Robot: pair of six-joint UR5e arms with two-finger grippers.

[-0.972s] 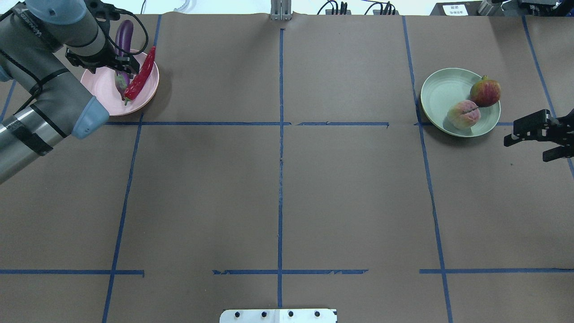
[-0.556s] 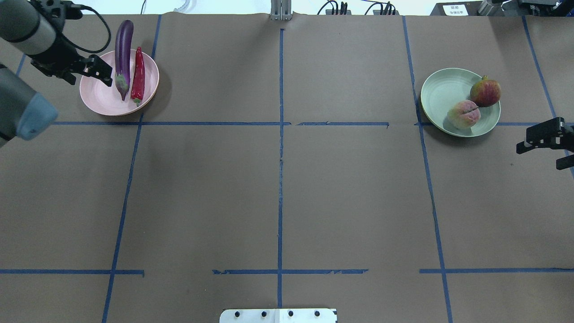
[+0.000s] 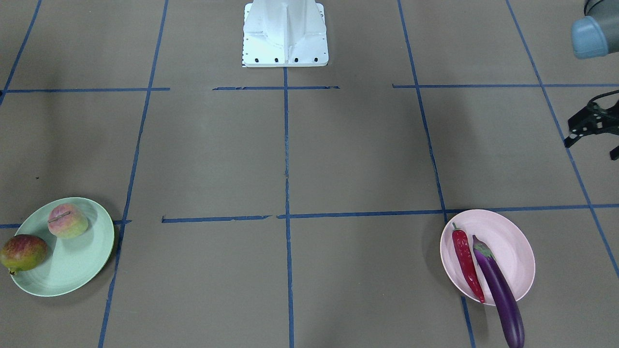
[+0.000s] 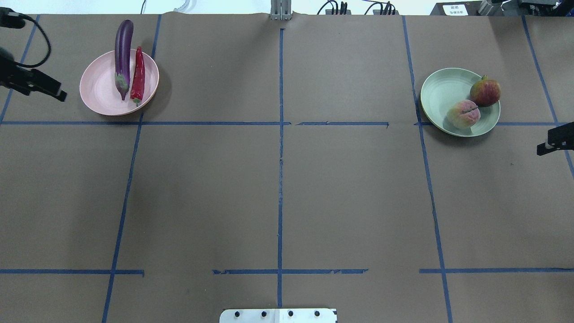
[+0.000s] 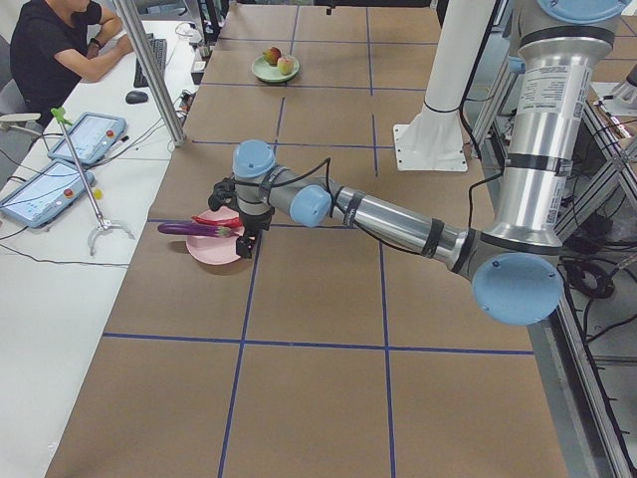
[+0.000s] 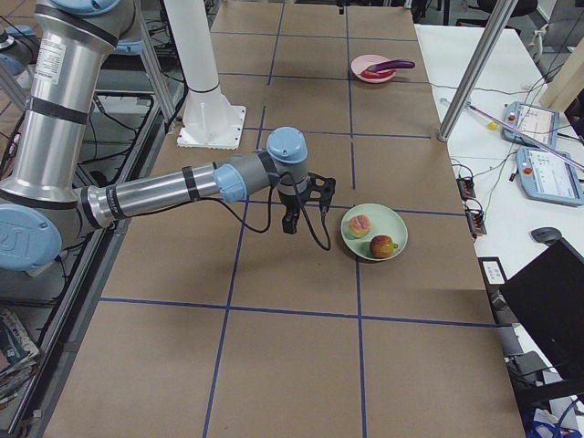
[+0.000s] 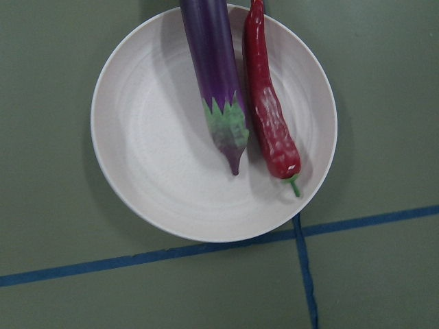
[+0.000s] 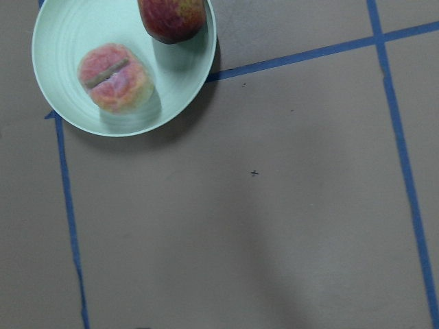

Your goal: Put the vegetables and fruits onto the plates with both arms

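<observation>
The purple eggplant (image 4: 123,49) and red chili (image 4: 138,76) lie side by side on the pink plate (image 4: 98,89), and the eggplant sticks out over the far rim. The wrist view shows them closely (image 7: 212,68). The pomegranate (image 4: 485,91) and peach (image 4: 463,114) sit on the mint green plate (image 4: 441,94). My left gripper (image 3: 594,145) is open and empty, left of the pink plate at the table edge. My right gripper (image 6: 306,208) is open and empty, to the right of the green plate and nearer my base. Only one finger (image 4: 554,142) shows overhead.
Blue tape lines divide the brown table cover. The white base block (image 3: 285,34) stands at the near middle edge. Operators' tablets and cables (image 5: 60,169) lie on a white bench beyond the table's far side.
The left gripper let go of the chili, which now lies flat beside the eggplant, and pulled away to the left. The right gripper drew back to the right, partly out of view.
</observation>
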